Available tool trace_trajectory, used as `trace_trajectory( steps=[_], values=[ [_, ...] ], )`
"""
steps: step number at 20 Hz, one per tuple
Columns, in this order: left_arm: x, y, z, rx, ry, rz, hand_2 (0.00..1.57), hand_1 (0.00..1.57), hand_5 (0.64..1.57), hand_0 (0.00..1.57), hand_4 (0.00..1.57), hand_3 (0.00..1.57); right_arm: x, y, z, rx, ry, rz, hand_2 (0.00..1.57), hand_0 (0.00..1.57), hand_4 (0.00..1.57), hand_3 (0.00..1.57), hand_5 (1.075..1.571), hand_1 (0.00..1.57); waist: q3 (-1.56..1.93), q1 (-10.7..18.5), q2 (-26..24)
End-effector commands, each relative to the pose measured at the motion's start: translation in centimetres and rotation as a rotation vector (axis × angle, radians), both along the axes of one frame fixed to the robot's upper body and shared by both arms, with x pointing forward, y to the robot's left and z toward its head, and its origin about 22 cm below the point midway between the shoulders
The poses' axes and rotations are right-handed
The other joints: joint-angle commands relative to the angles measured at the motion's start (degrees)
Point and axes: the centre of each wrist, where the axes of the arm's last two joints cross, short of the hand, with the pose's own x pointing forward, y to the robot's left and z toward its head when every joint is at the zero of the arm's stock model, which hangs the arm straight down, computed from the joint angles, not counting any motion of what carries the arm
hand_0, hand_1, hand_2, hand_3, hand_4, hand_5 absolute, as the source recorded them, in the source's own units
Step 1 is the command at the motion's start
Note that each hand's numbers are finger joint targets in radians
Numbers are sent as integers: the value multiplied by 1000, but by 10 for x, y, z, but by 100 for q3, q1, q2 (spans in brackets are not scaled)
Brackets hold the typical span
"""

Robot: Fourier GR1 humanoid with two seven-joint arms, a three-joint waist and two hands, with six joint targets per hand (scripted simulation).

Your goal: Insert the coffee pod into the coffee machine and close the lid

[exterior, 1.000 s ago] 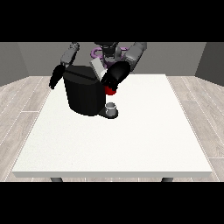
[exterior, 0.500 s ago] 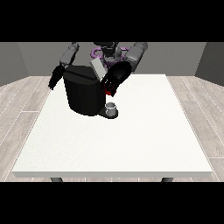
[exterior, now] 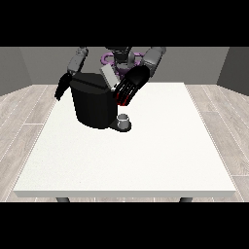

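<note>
The robot hand (exterior: pixel 130 87) at the view's right is hovering with straight fingers over the coffee machine (exterior: pixel 95 102) at the desk's (exterior: pixel 146 155) far side, its lid (exterior: pixel 109 77) apparently raised, while the red pod is showing at the hand's fingertips, so inserting it and closing seemingly remain.

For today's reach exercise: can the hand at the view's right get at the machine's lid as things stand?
Probably yes. That hand hangs right beside the grey lid atop the machine, and nothing shows between them.

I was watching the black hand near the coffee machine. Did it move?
Yes. The hand at the view's right has drawn back a little to the right, away from the coffee machine.
</note>
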Motion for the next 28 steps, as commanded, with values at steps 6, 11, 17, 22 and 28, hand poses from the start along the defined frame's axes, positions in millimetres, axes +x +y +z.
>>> trace_trajectory(
  steps=[6, 11, 17, 22, 28],
  values=[
    [3, -38, -100, -69, 246, -81, 0, 0, 1571, 0, 0, 0, -23, -46, -64, 67, 212, -125, 0, 0, 0, 0, 1571, 0, -11, 872, -1226],
    [-2, -51, -137, -314, 296, -133, 130, 0, 1571, 0, 0, 0, -31, -64, -75, 60, 249, -170, 0, 0, 0, 0, 1571, 0, -16, 1176, -1622],
    [-33, -63, -250, -951, 471, -193, 0, 0, 1571, 0, 408, 0, -71, -72, -123, 74, 368, -259, 0, 0, 0, 0, 1571, 0, -39, 2018, -2459],
    [-84, -41, -334, -1063, 613, -107, 0, 0, 1571, 0, 419, 0, -98, -61, -142, 81, 413, -254, 0, 0, 0, 0, 1571, 0, -18, 2210, -3207],
    [-122, -17, -373, -1069, 757, 40, 0, 0, 1571, 0, 389, 0, -89, -65, -115, 145, 351, -117, 0, 0, 0, 0, 1571, 0, -14, 2274, -4040]
  ],
)
